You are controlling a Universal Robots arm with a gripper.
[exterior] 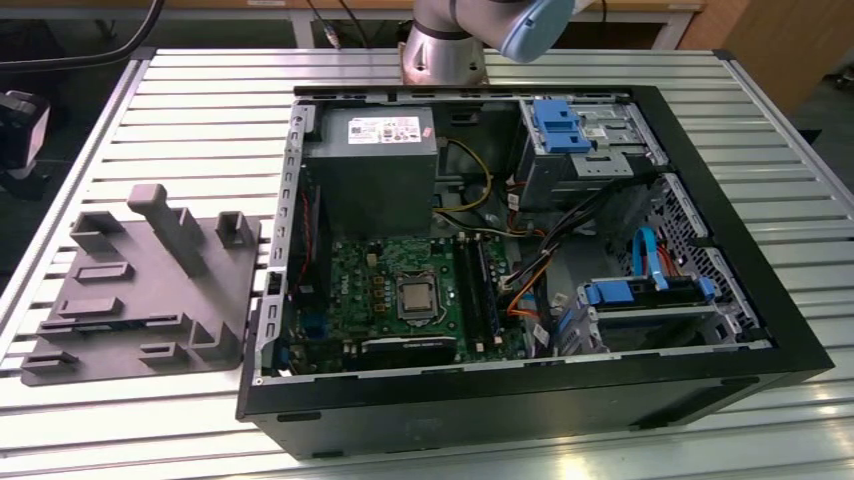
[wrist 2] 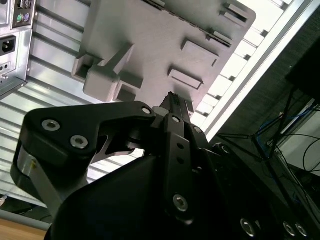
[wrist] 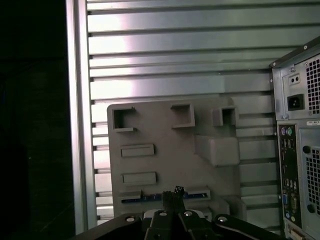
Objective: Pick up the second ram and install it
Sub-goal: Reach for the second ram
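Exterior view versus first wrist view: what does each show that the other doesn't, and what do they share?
Exterior view: the inside of the open computer case, with motherboard, power supply and blue drive brackets. First wrist view: the case's rear port panel and the gripper, shut, pointing toward the tray. Both: the grey slotted tray on the ribbed metal table.

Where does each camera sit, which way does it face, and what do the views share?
Exterior view: off the arm, above the table, looking down into the open computer case; the arm shows at the far side.
First wrist view: on the arm, facing the grey tray past the gripper.
Second wrist view: likewise, closer behind the gripper.
Shared: all three show the tray.
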